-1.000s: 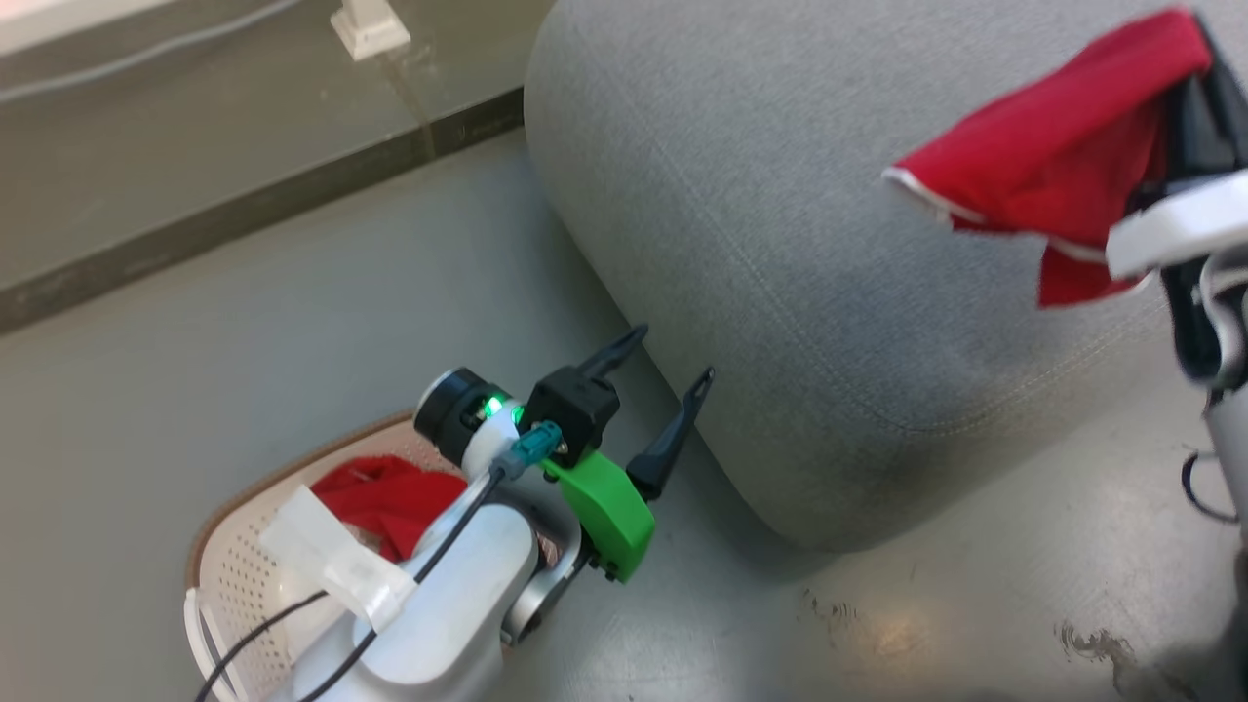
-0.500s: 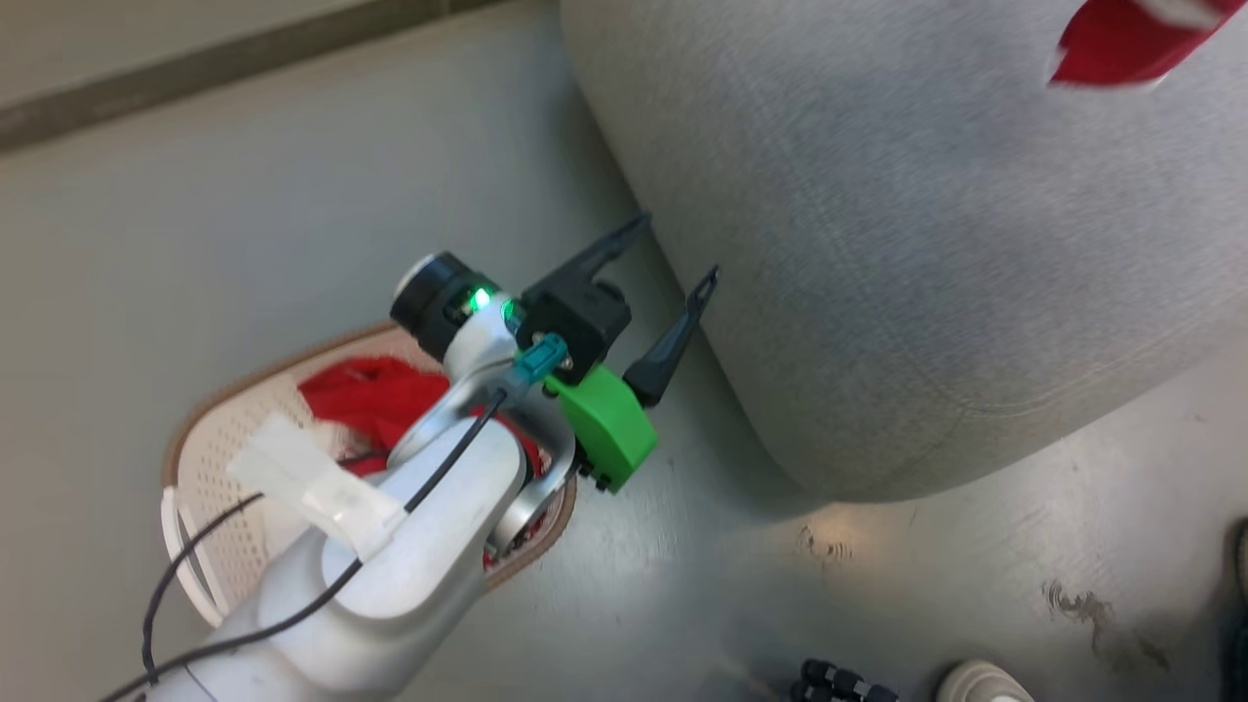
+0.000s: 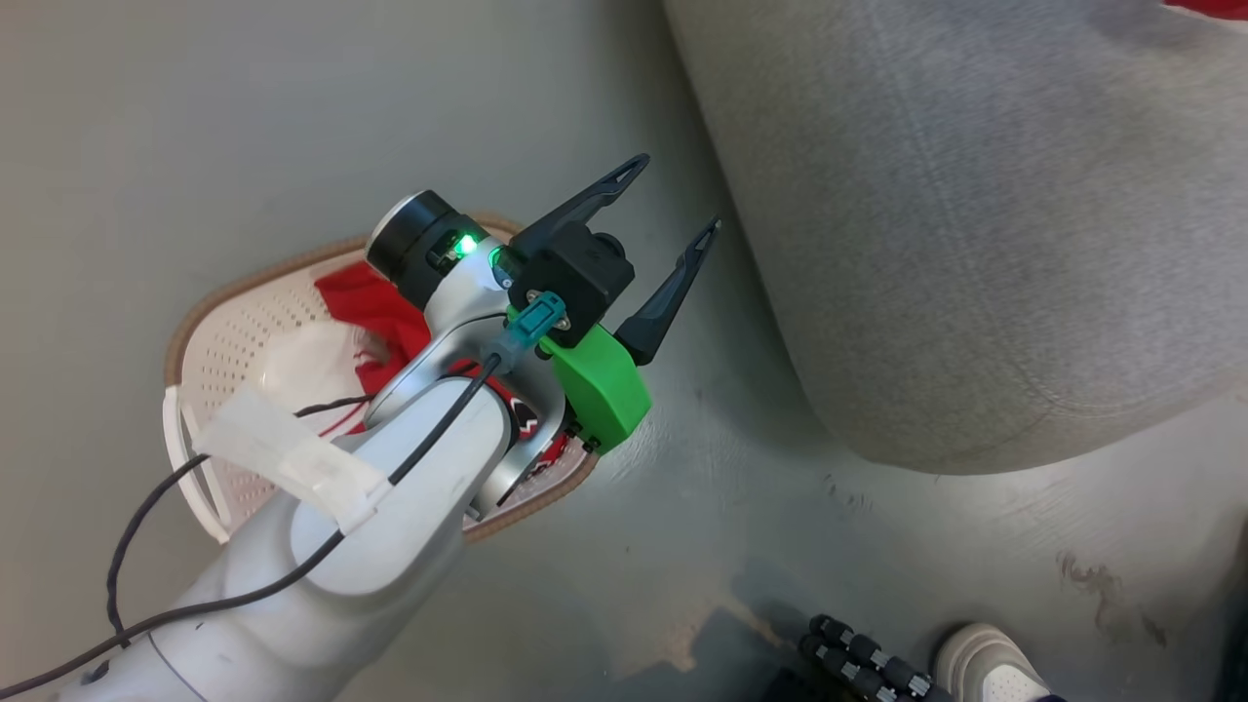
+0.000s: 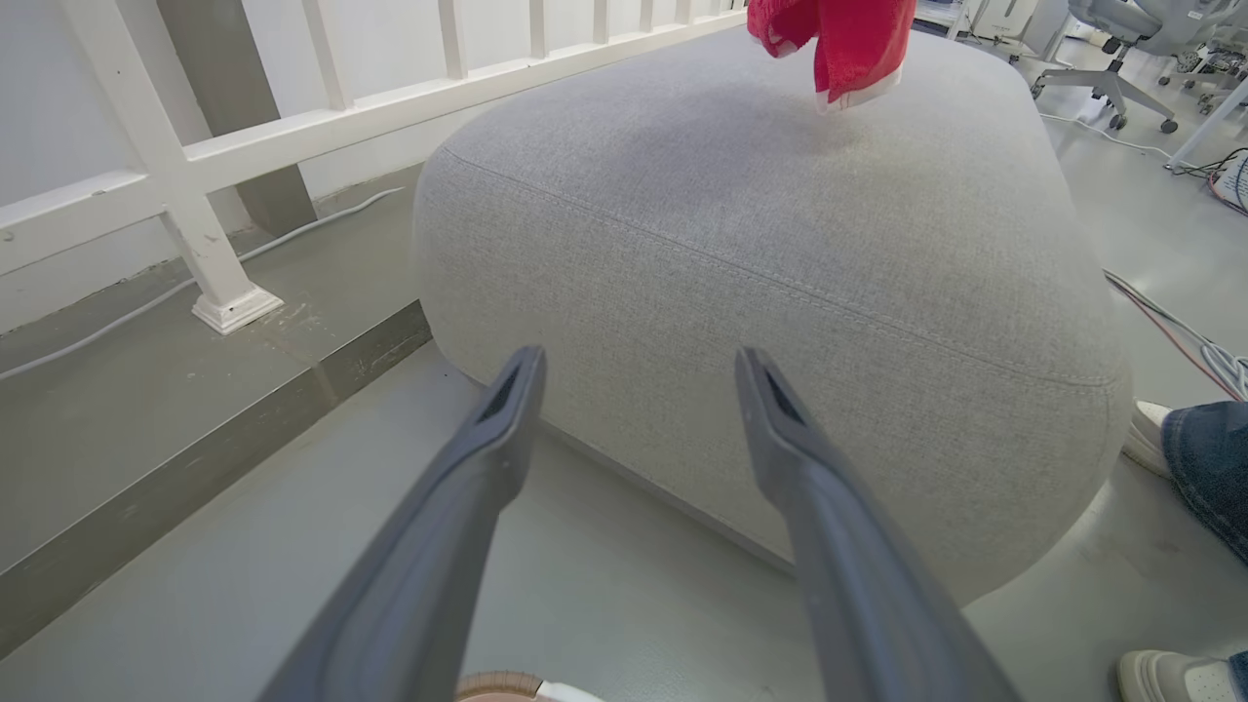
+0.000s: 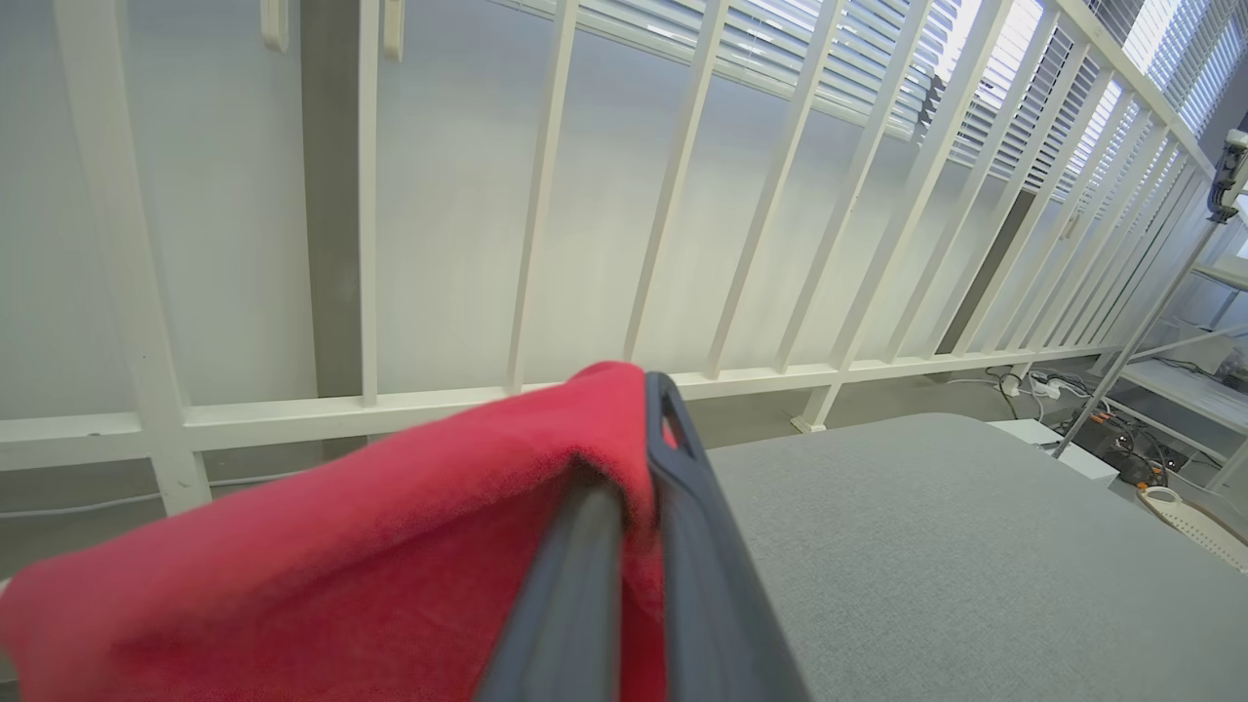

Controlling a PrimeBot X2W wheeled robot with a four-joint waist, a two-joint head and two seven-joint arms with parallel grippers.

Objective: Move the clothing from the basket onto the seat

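Now, red garment [image 4: 858, 44] in right hand [image 5: 629, 439], long axis downward toward seat [image 4: 780, 224].

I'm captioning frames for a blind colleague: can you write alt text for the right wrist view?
The right claw is shut on a red garment, with the grey seat below; a white railing stands behind.

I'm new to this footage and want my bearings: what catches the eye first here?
A red garment is pinched in the shut right claw, above the big grey seat. At the left of the head view, the open left claw, on a bright green mount, pokes out past the basket, where more red clothing lies.
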